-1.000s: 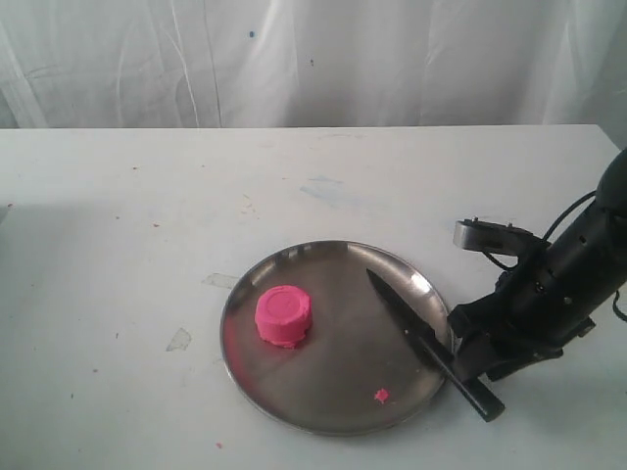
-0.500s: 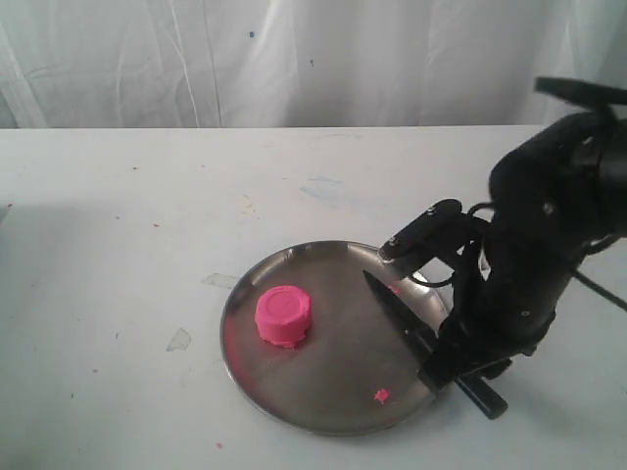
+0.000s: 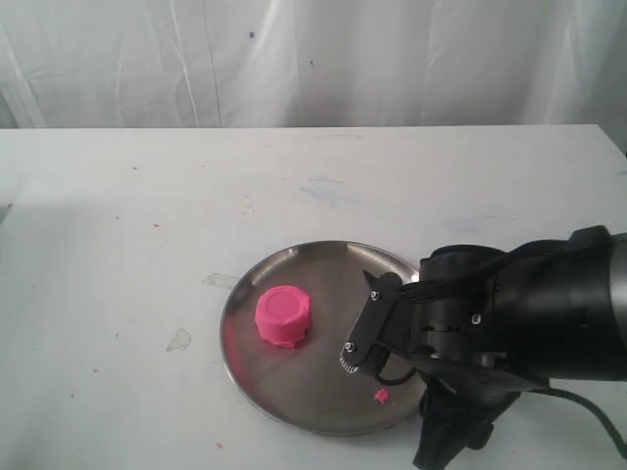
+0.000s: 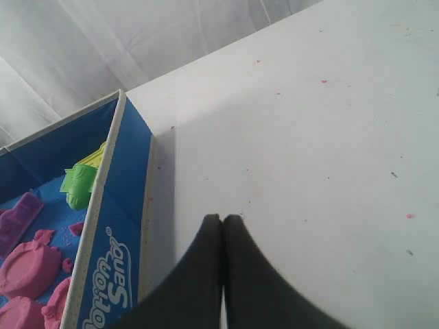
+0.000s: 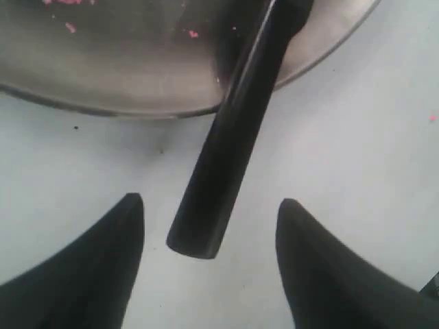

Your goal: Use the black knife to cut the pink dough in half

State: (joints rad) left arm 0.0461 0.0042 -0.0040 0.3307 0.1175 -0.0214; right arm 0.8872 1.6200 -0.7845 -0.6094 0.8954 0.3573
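In the exterior view the right arm (image 3: 509, 333) fills the near right corner, bent low over the plate's (image 3: 294, 401) right edge and hiding the knife there. The right wrist view shows what lies under it: the right gripper (image 5: 209, 219) has its jaws spread wide, one black finger (image 5: 103, 260) on each side of the knife (image 5: 230, 130), neither touching it. The black handle runs between the jaws with its butt end raised over the white surface (image 5: 357, 137) and its other end across the plate's rim (image 5: 322, 51), resting on it. Small pink crumbs (image 5: 193, 33) dot the steel inside the rim.

Just past the arm, a pink crumb (image 3: 381, 396) sits on the plate near its front edge. Further in, the dough (image 3: 283, 315) stands on the left half of the plate, a whole round puck with a ringed top, uncut and well apart from the gripper.

The left gripper (image 4: 223, 223) does not show in the exterior view. In its own wrist view the jaws are pressed together with nothing between them, above bare white surface. Beside it stands a blue box (image 4: 116, 233) holding pink moulds (image 4: 27, 267) and a green piece (image 4: 79, 185).

Behind the surface hangs a white curtain (image 3: 313, 59).
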